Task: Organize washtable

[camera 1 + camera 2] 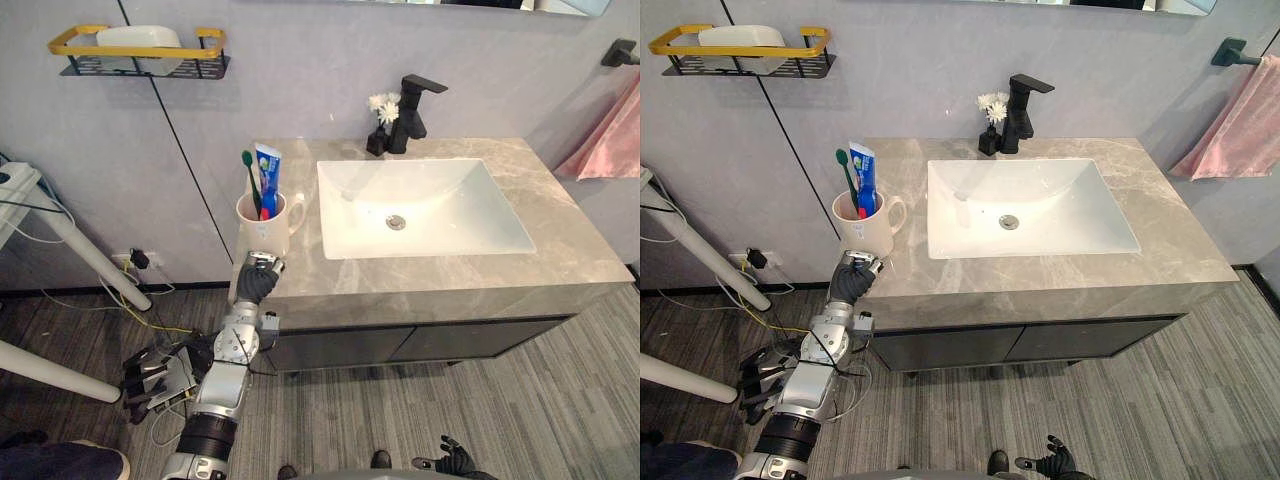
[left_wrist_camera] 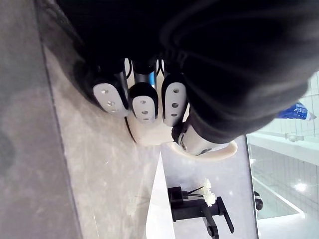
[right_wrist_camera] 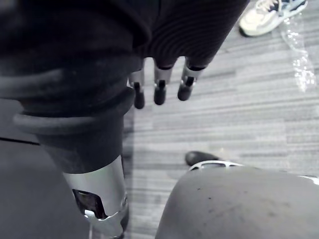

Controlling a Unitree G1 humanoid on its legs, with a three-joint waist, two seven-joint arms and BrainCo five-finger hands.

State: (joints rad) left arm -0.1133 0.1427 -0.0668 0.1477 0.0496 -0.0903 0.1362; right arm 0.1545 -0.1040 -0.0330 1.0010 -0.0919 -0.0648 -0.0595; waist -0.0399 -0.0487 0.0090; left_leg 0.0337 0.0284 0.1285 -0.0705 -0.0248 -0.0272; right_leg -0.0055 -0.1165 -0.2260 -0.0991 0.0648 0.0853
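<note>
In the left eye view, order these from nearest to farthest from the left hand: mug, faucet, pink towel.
1. mug, just beyond the left hand.
2. faucet, behind the sink.
3. pink towel, far right wall.

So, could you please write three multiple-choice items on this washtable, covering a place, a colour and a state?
1. Where is the cup? A on the counter left of the sink; B inside the sink; C on the counter right of the sink.
2. What colour is the toothbrush? A pink; B green; C yellow.
3. How does the cup stand? A on its side; B upside down; C upright.
Answers: A, it sits by the counter's left edge, at the left hand; B, its green handle rises from the cup; C, its mouth faces up, holding the toothpaste.
</note>
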